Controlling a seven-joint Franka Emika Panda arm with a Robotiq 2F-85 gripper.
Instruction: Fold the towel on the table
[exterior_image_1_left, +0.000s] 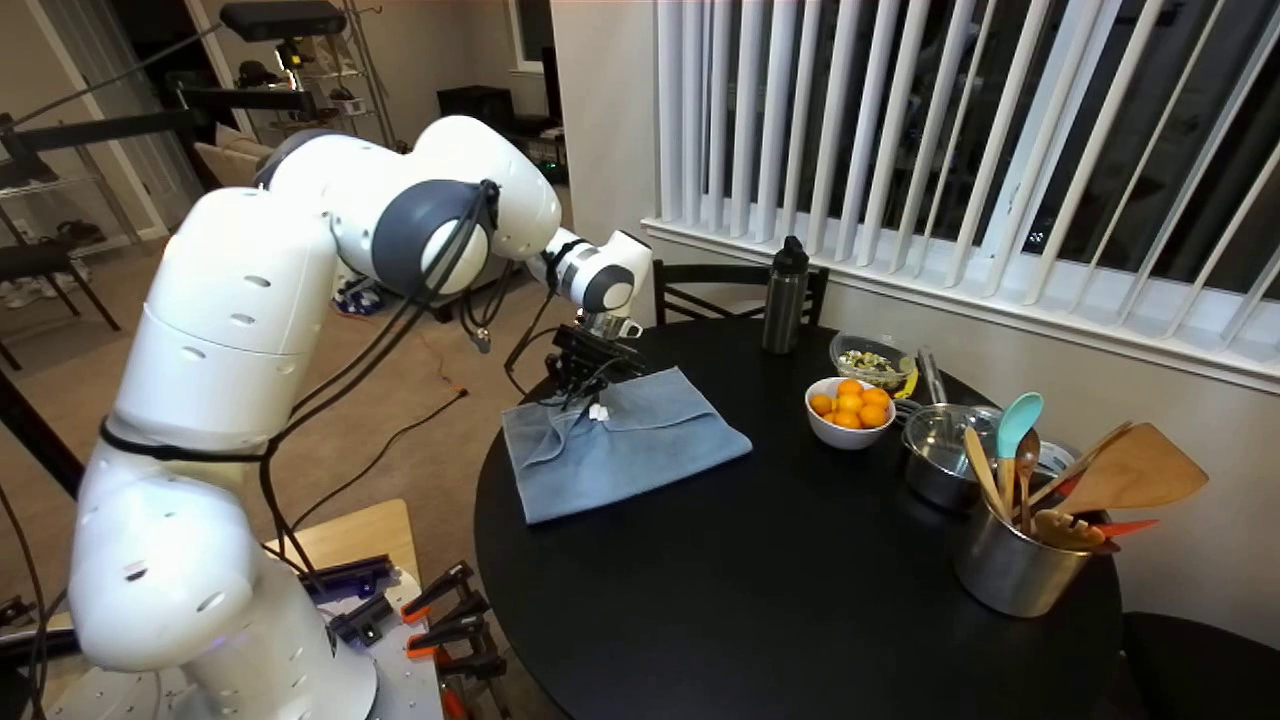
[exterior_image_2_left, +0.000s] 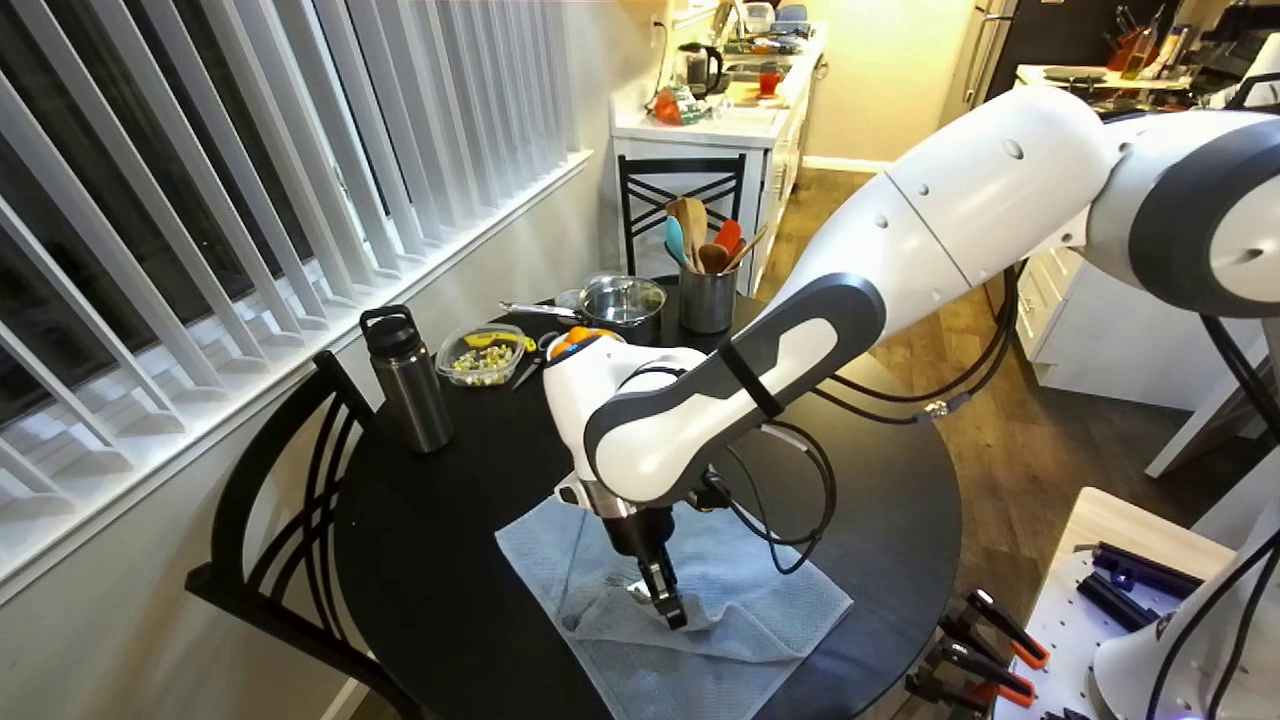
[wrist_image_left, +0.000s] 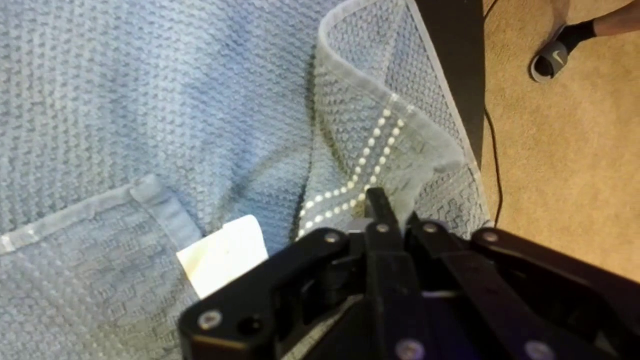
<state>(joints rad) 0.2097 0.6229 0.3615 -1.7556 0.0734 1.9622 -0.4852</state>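
Currently I'm gripping a rumpled fold of the towel (exterior_image_1_left: 645, 452) in my closed pincer (wrist_image_left: 397, 212), the table (exterior_image_1_left: 790, 580) lying beneath the towel.

In an exterior view my gripper (exterior_image_2_left: 672, 610) is down at the towel (exterior_image_2_left: 745, 590), jaws together where it bunches; can't tell if I'm pinching it. Wht tag (exterior_image_2_left: 637, 591) just beside gripper, partly hid. Blk table (exterior_image_2_left: 450, 570) under towel. Steel bttl (exterior_image_2_left: 412, 385) well off upper L of gripper; chair (exterior_image_2_left: 285, 628) at table edge, also L. Farther past gripper: clear tub (exterior_image_2_left: 468, 378), orange fruit (exterior_image_2_left: 582, 338) mostly behind my arm (exterior_image_2_left: 950, 220), pan (exterior_image_2_left: 645, 325), utensils (exterior_image_2_left: 690, 228) in metal holder (exterior_image_2_left: 707, 305).
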